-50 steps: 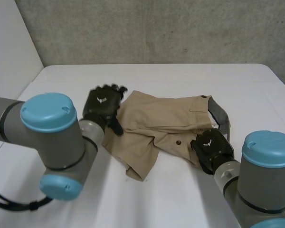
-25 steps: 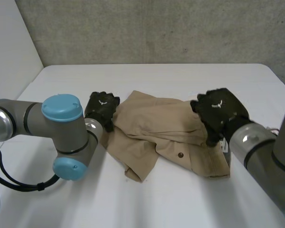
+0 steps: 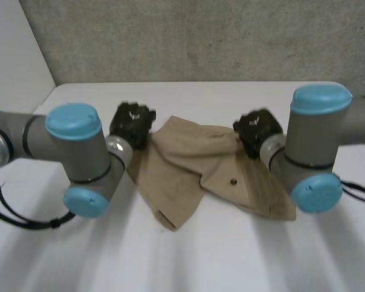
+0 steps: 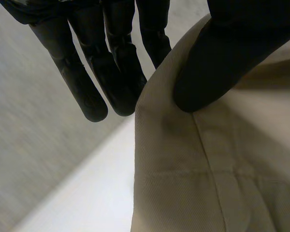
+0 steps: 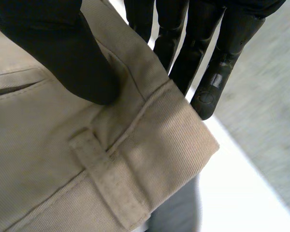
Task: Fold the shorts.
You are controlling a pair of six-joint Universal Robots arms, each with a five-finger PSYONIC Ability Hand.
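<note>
The tan shorts (image 3: 194, 161) lie crumpled in the middle of the white table, a dark button (image 3: 233, 180) facing up. My left hand (image 3: 131, 125) is at their far left edge. In the left wrist view its thumb (image 4: 217, 63) presses on top of the cloth (image 4: 208, 169) while its fingers (image 4: 87, 82) reach behind the edge, pinching it. My right hand (image 3: 257, 129) is at the far right corner. There the thumb (image 5: 58, 48) sits on the waistband (image 5: 63, 159) by a belt loop (image 5: 106, 181), with the fingers (image 5: 217, 63) behind, so it is shut on the cloth.
The white table (image 3: 188, 255) spreads bare in front of the shorts and behind them. A grey concrete wall (image 3: 201, 36) stands at the back. The table's left edge (image 3: 30, 118) runs beside my left arm.
My right hand went from the shorts' near right side to the far right waistband corner and closed on it. My left hand closed on the far left edge. The right side of the cloth shifted.
</note>
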